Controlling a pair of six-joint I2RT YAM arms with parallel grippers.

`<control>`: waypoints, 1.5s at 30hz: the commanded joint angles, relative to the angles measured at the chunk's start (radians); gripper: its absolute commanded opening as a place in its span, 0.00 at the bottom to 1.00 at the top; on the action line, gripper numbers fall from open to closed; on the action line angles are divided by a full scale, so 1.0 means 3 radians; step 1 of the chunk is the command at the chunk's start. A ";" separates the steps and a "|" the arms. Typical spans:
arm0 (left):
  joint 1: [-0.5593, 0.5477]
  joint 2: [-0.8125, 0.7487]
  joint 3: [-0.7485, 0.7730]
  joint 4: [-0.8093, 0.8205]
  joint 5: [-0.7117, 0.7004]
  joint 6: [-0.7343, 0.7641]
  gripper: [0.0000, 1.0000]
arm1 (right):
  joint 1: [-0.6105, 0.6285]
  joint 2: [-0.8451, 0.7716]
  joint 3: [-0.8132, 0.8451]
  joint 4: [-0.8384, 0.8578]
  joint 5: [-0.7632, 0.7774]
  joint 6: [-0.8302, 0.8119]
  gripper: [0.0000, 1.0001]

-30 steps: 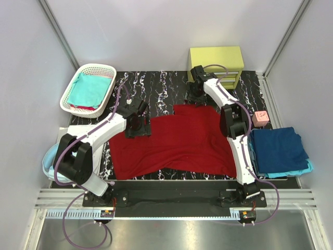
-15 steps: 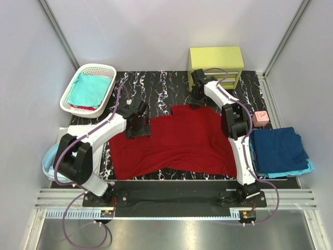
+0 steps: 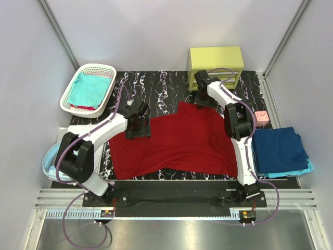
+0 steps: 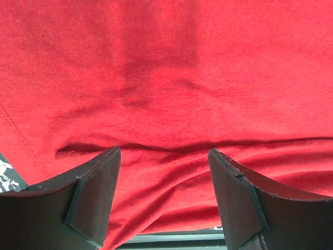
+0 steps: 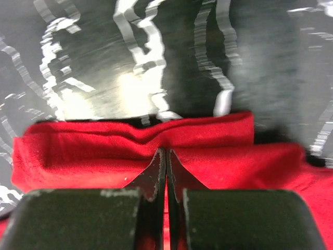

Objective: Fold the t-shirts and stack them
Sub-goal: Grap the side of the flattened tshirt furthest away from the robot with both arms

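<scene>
A dark red t-shirt [image 3: 177, 140] lies spread across the middle of the table. My right gripper [image 5: 166, 153] is shut on a bunched fold of the shirt's far edge [image 5: 130, 140]; from the top it sits at that far edge [image 3: 202, 100]. My left gripper [image 4: 164, 161] stands open just above the cloth, its fingers [image 4: 96, 190] either side of a wrinkle, over the shirt's left part [image 3: 137, 126]. A navy t-shirt [image 3: 278, 148] lies folded at the right on a light blue one [image 3: 299, 170]. A teal t-shirt [image 3: 88, 89] lies in the basket.
A white lattice basket [image 3: 67, 101] stands at the back left. A yellow drawer unit [image 3: 216, 62] is at the back, just behind the right gripper. A small pink block [image 3: 261, 117] sits near the right arm. Light blue headphones lie at the left edge.
The right gripper has shut on the red shirt's far edge and shifted slightly right, drawing that edge with it. The left gripper has stayed open in place.
</scene>
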 commanded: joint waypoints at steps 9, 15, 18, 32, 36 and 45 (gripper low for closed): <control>0.0002 0.0143 0.0149 0.0059 -0.0074 0.0022 0.72 | -0.0431 -0.0304 0.0107 -0.0068 0.0298 0.0095 0.00; 0.0089 0.0419 0.0496 0.0049 -0.0064 -0.0008 0.72 | -0.0487 -0.0104 0.0439 -0.0154 0.0181 0.0054 0.00; 0.0171 0.0603 0.0782 0.0018 -0.0140 -0.0034 0.73 | -0.0482 -0.0053 0.0470 -0.0160 0.0124 0.0054 0.00; 0.0882 0.1672 0.2163 -0.0156 -0.0084 0.0068 0.72 | -0.0482 -0.0273 0.0189 -0.0047 0.0058 0.0038 0.00; 0.0923 0.1856 0.2235 -0.0156 -0.0095 0.0155 0.69 | -0.0487 -0.0288 0.0178 -0.0032 0.0022 0.0049 0.00; 0.0989 0.2199 0.2608 -0.0156 -0.0008 0.0273 0.70 | -0.0482 -0.0293 0.0153 -0.0012 -0.0014 0.0043 0.00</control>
